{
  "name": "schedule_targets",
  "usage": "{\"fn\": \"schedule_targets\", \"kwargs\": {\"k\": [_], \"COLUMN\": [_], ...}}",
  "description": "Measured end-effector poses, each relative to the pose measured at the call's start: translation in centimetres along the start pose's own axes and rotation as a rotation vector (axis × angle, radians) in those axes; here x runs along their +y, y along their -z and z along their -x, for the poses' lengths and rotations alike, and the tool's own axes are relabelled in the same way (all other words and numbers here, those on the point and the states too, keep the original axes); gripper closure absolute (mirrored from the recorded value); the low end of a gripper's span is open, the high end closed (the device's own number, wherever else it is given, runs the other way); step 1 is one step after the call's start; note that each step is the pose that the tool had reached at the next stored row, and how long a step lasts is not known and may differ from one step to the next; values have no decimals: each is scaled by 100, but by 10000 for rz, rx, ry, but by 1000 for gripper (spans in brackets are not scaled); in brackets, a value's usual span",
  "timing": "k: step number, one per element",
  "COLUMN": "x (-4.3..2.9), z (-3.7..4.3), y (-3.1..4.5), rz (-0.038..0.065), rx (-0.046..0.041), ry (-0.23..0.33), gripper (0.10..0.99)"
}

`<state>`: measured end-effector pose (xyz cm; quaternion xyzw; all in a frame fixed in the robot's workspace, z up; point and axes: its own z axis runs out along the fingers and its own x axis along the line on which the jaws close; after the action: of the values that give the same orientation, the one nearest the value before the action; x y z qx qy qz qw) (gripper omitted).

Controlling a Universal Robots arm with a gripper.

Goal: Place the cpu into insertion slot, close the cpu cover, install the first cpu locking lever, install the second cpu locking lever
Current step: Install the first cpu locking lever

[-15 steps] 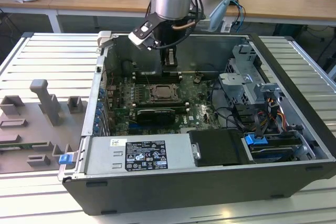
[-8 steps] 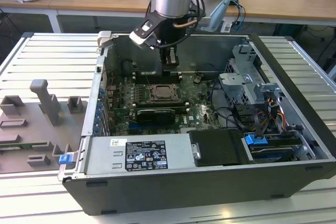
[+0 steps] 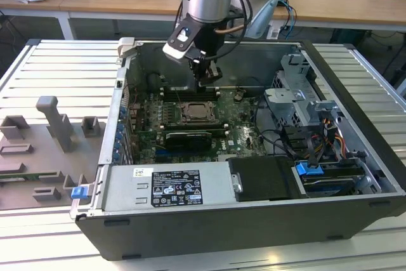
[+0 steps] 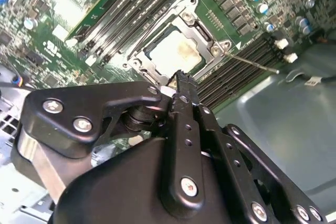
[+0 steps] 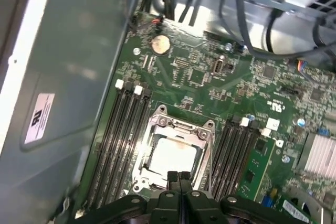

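The gripper (image 3: 206, 75) hung inside the open computer case (image 3: 355, 99), low over the green motherboard (image 5: 210, 82) and just beside the insertion slot (image 3: 200, 112); in both wrist views its fingers (image 5: 172, 178) were pressed tip to tip with nothing between them, a narrow shape that looked suited to pushing rather than grasping. The cpu (image 5: 170, 155) lay flat in the slot, pale and square, so the placing appeared done; the cpu cover (image 5: 181, 128) lay down around it, its window framing the chip, which I judged as closed. In the second wrist view a thin locking lever (image 4: 252, 62) stood out from the socket's corner across the black memory slots (image 4: 231, 77); it seemed unlatched, its far end in plain view. Room was tight: memory slots flanked the socket on two sides; the grey case wall (image 5: 68, 77) rose just past one bank; cables (image 5: 273, 30) hung farther off; the open way in was from above.
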<state>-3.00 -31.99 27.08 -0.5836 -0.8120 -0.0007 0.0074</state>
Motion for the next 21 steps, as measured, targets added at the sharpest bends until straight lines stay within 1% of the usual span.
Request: {"fn": "schedule_targets", "kwargs": {"k": [2,7,9,17,21], "x": [0,0,0,-1,-1], "z": [0,0,0,5,5], "y": [-3,-4,-7,-16,-22], "rz": [-6,-7,3,12,10], "rx": [-4,-9,-12,-20,-20], "ry": [477,1024,1171,1281,1552], "gripper": [980,980,980,980,980]}}
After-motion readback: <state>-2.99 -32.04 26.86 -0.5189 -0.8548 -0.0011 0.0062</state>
